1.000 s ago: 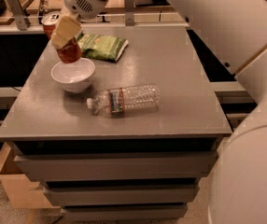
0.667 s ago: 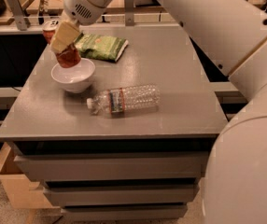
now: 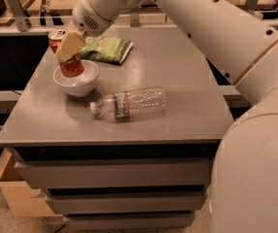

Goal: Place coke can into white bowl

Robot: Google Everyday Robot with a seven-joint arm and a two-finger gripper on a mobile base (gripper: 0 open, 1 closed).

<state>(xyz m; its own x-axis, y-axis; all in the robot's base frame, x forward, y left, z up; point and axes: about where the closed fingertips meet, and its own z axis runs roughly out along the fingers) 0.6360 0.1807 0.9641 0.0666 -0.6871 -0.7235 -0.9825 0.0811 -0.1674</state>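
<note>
Your arm point(image 3: 212, 28) is smooth cream-white, built of thick rounded segments with thin dark seams at the joints. A perforated grille point(image 3: 91, 23) marks the wrist. Your pale tan gripper point(image 3: 67, 50) sits at its tip, upper left of the view.

My tan gripper point(image 3: 67, 51), far left over the white bowl point(image 3: 82, 85), grips the red can point(image 3: 73, 68). Green bag point(image 3: 107, 48), grey table point(image 3: 178, 86).

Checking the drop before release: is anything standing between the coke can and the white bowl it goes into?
Nothing visible does. The claw grips the coke can, tilted, with its lower end inside the rim of the white bowl. The water bottle lies apart to the right, the green bag behind.
</note>
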